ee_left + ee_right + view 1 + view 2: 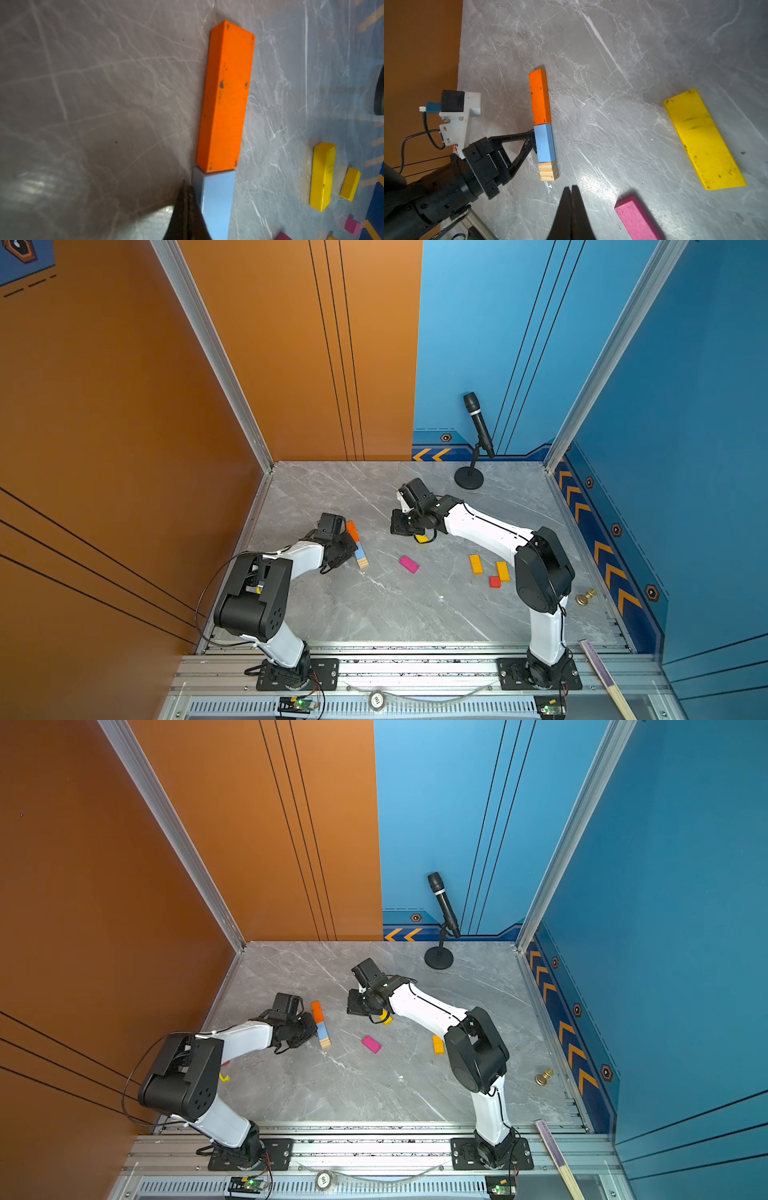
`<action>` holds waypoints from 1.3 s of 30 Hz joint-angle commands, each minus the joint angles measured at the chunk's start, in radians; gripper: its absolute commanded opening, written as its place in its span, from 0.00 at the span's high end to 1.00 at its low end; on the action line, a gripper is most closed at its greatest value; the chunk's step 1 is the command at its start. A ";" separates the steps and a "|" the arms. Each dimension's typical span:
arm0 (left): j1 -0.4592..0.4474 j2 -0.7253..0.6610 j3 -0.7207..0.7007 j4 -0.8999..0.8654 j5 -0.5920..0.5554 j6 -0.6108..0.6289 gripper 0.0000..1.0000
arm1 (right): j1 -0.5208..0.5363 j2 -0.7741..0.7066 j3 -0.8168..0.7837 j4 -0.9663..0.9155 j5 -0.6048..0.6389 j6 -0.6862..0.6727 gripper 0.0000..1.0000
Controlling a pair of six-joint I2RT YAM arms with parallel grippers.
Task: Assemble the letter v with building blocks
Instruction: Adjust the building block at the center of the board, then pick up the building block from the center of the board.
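Pressed together and empty, the left hand (534,142) touches the side of the blue block (545,143), lined up between the orange block (540,97) and wood cube (548,171) toward the left edge of the surface (415,614), likely nudging one V arm straight; the right hand (571,188), pressed together too, hangs empty

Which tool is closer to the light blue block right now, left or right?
Left. The left tool, shut, has its tip at the light blue block's side, seemingly touching. The right tool, also shut, sits apart from it, nearer the pink block.
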 commanded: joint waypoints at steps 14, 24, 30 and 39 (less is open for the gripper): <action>0.022 -0.075 0.013 -0.167 -0.056 0.030 1.00 | 0.008 -0.058 -0.024 -0.004 0.010 0.000 0.97; 0.041 -0.274 0.034 -0.305 -0.157 0.082 1.00 | 0.003 -0.144 -0.091 -0.221 0.071 -0.193 0.68; 0.046 -0.434 0.034 -0.368 -0.207 0.111 1.00 | 0.008 -0.190 -0.192 -0.295 0.103 -0.270 0.35; 0.046 -0.540 0.025 -0.428 -0.235 0.116 1.00 | 0.037 -0.163 -0.240 -0.311 0.124 -0.373 0.04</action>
